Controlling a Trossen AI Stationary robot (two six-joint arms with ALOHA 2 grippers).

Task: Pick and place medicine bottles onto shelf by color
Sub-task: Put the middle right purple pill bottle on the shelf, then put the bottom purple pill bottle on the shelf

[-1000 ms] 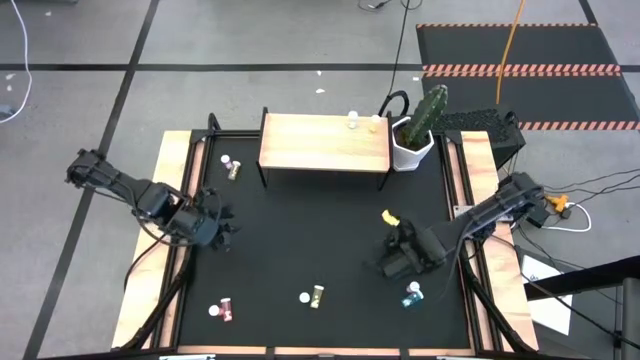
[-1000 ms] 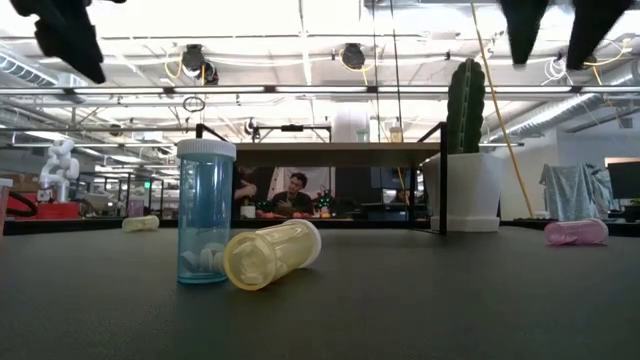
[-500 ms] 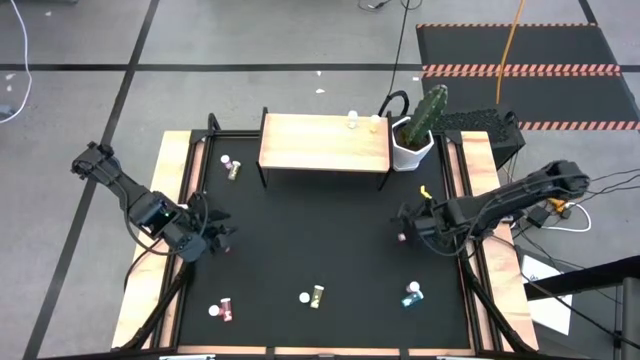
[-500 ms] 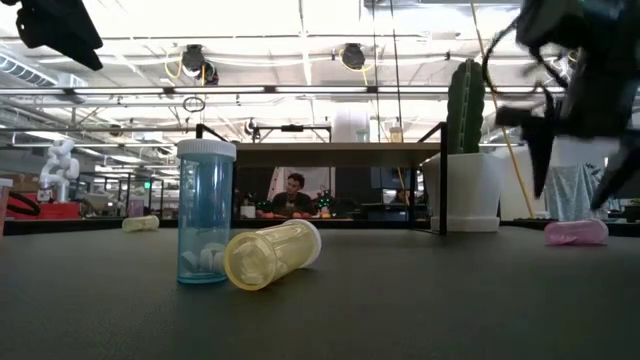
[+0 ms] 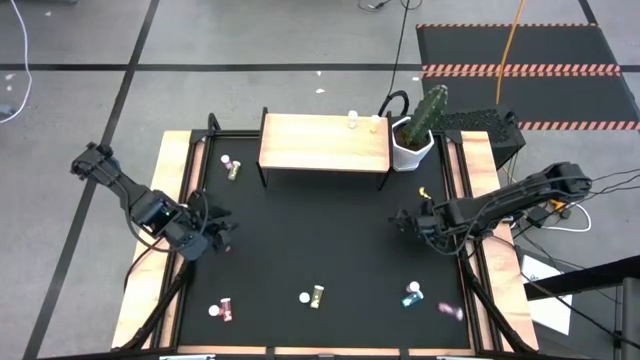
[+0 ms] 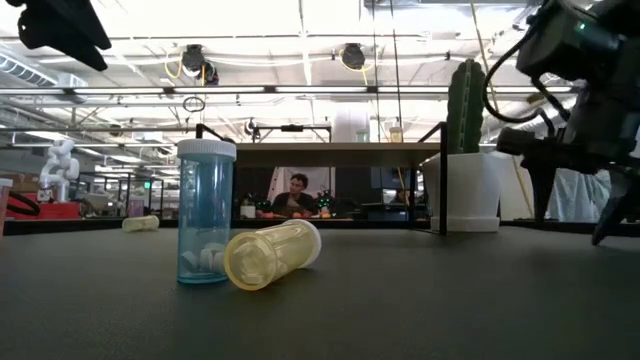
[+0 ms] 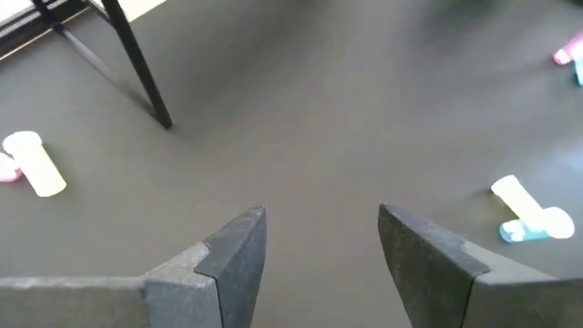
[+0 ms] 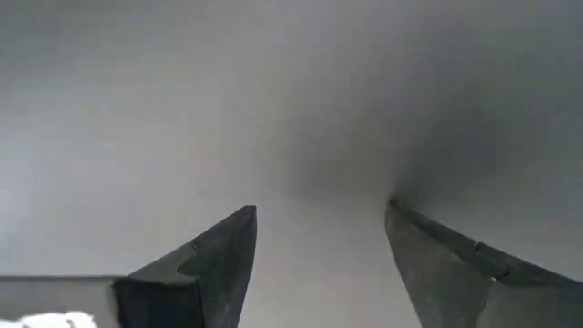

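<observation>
The shelf, a light-wood board on black legs, stands at the table's far side with two small bottles on top. More medicine bottles stand or lie on the black mat. A pink and a yellow one are at the far left, and a pink one at the near left. An upright teal one touches a lying yellow one near the front edge. A teal one and a blurred pink one are at the near right. My left gripper hangs open at the left. My right gripper stands open low over bare mat.
A white pot with a cactus stands beside the shelf's right end. A small yellow piece is attached to my right arm. Wooden rails run along the mat's left and right sides. The middle of the mat is bare.
My right gripper has swung from mid-table toward the far right and sunk low, its fingers coming down on either side of a lying pink bottle. That bottle has since left that spot and now shows blurred near the right front corner. My left gripper has turned slightly.
</observation>
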